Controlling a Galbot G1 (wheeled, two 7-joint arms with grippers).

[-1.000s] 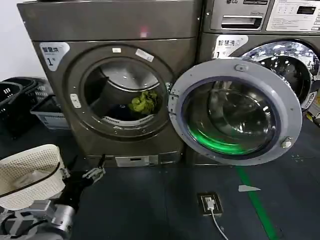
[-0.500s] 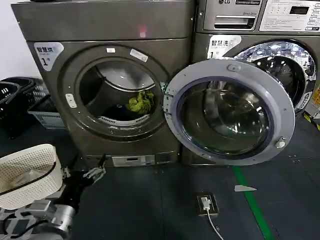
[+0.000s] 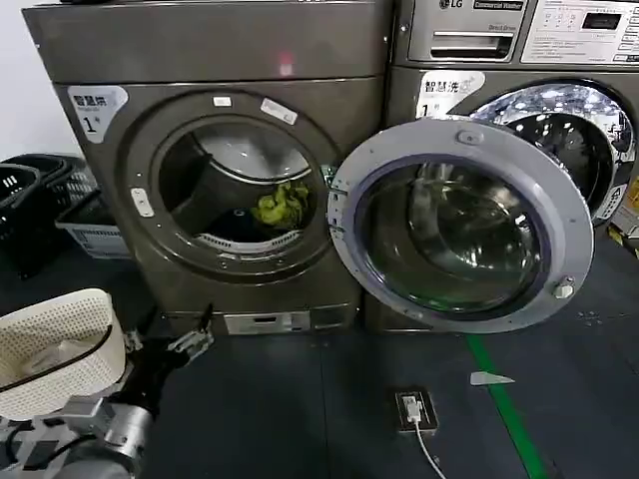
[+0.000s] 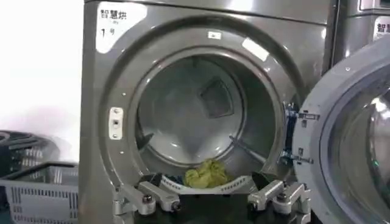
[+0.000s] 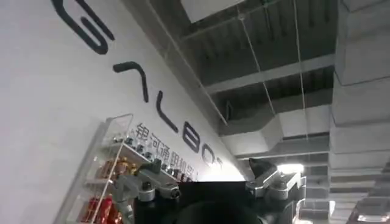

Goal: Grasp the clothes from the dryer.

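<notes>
left hand [image 3: 190,344] spread, low before dryer [image 3: 215,60] | clothes [image 3: 282,205] deep in drum, beside open door [image 3: 459,225] | risk: clipping rim, missing dark garment | right hand [image 5: 210,182] spread, aimed at ceiling

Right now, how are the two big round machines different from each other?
The dryer is dark bronze-grey; the LG machine beside it is the same colour. The dryer's door is swung wide open, partly covering the LG machine's porthole. The dryer's drum holds the clothes. Both have round portholes and a "1" sticker.
</notes>
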